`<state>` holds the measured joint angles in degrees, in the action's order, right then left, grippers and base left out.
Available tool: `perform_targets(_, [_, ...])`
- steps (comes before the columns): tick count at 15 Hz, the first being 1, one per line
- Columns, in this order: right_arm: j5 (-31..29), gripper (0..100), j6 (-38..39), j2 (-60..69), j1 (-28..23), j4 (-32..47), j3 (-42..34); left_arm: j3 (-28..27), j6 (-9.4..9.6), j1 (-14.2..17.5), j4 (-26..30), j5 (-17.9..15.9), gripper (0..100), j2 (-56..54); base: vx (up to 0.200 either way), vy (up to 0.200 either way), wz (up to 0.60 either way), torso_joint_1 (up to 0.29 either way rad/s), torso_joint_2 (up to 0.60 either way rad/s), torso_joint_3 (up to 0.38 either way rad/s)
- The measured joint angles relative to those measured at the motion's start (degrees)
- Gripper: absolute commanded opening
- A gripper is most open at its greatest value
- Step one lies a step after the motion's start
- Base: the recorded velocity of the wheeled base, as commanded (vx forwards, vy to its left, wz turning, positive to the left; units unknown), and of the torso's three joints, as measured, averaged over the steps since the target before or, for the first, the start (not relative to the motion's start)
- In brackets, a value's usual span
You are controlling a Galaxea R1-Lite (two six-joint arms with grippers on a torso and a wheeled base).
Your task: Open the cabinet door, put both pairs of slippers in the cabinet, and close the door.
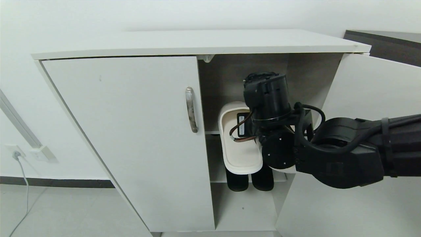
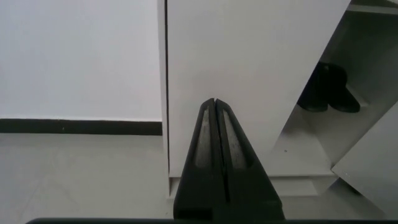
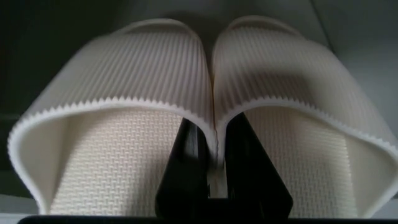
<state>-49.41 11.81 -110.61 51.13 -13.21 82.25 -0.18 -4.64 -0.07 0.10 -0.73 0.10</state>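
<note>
Inside the open cabinet, above the black slippers, placing the white slippers, pinched in the closed right gripper; next likely calls for lowering, releasing, withdrawing, then shutting the door.

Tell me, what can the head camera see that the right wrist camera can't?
Only the head view: the white wooden cabinet, the curved silver metal handle on its closed door, and the pair of black slippers on a lower shelf. Only the right wrist view: the right end effector pinching two ribbed straps together where they touch. Both: the pair of cream ribbed foam slippers.
</note>
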Motion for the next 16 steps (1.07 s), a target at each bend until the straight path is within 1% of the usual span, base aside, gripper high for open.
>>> perform_targets(3, [1.8,0,-5.3,-2.5,-1.9,-8.1,0.1,0.0,-0.09,0.0,0.0,0.0,0,0.0,0.000,0.000,0.00,0.000,0.00,0.000])
perform_targets(5, [3.1,0,-6.1,-3.9,-2.8,-8.4,1.4,0.0,-0.09,0.0,0.0,0.0,0,0.0,0.000,0.000,0.00,0.000,0.00,0.000])
perform_targets(9, [5.3,0,-6.2,-7.0,-5.4,-3.5,8.1,0.0,-0.17,0.0,0.0,0.1,0,0.0,0.000,0.000,0.00,0.000,0.00,0.000])
perform_targets(13, [6.1,0,-6.0,-9.5,-6.9,0.8,15.1,0.0,-0.15,0.0,0.0,0.1,0,0.0,0.000,0.000,0.00,0.000,0.00,0.000])
perform_targets(16, [6.7,0,-5.9,-11.5,-8.1,2.6,20.2,0.0,-0.17,0.0,0.0,0.1,0,0.0,0.000,0.000,0.00,0.000,0.00,0.000])
